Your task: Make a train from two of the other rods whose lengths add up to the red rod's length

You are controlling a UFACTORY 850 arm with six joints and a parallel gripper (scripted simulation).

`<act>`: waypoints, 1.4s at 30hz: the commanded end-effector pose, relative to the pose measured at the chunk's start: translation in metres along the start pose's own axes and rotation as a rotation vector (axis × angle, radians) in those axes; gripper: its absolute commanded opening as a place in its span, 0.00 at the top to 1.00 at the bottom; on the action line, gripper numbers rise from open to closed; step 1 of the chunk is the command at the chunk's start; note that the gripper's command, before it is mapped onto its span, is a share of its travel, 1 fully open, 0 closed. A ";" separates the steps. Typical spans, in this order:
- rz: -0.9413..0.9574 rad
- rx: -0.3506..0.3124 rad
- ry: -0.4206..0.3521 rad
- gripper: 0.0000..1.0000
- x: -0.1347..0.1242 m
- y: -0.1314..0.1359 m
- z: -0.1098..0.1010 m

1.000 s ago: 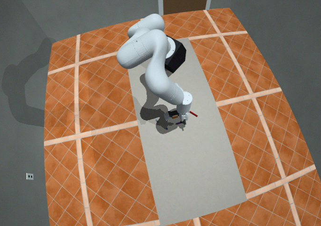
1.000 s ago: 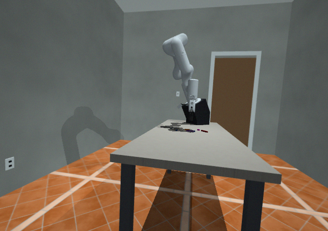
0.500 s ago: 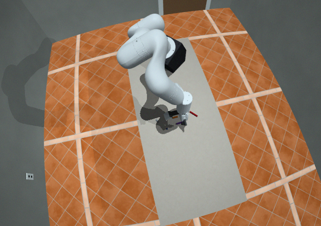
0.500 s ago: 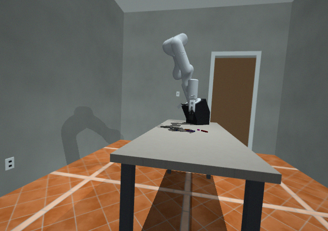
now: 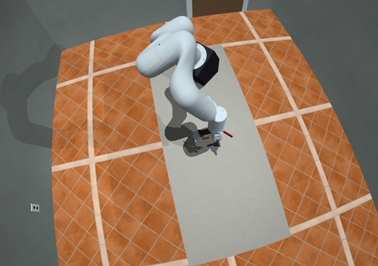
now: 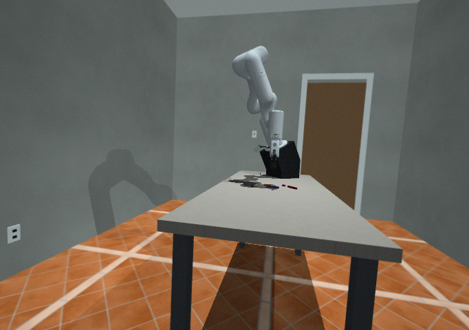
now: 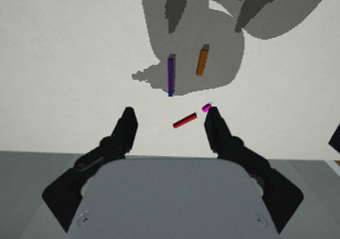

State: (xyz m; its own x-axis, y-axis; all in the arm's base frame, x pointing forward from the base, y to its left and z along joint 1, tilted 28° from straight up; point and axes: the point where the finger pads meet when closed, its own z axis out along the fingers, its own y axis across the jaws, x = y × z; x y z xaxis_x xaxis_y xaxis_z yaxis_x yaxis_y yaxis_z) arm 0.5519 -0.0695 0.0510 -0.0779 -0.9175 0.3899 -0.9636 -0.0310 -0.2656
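Observation:
In the wrist view a purple rod (image 7: 170, 74) lies flat on the table, with a small blue rod (image 7: 170, 94) at its near end, in line with it. An orange rod (image 7: 202, 60) lies apart to their right. The red rod (image 7: 184, 120) lies at an angle nearer to me, with a magenta rod (image 7: 206, 107) just off its right end. My gripper (image 7: 170, 116) is open and empty, raised above the table over the rods. In the top view the gripper (image 5: 216, 142) hangs beside the purple rod (image 5: 210, 144), and the red rod (image 5: 227, 134) lies to its right.
The arm's black base (image 5: 207, 65) stands at the far end of the grey table (image 5: 220, 188). The arm's shadow covers the purple and orange rods. The table's long edges run close on both sides.

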 end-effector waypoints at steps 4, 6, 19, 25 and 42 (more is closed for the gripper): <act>0.000 0.001 0.000 0.00 0.000 -0.001 -0.037; 0.000 0.001 0.000 0.00 0.000 -0.001 -0.047; 0.000 0.001 0.000 0.00 0.000 -0.001 -0.073; 0.000 0.001 0.000 0.00 0.000 -0.001 -0.073; 0.000 0.001 0.000 0.00 0.000 -0.001 -0.073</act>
State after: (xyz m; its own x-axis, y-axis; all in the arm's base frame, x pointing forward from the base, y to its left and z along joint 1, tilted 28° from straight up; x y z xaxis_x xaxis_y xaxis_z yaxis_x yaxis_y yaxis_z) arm 0.5336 -0.0409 0.1149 -0.0781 -0.9174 0.3902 -0.9637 -0.0307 -0.2651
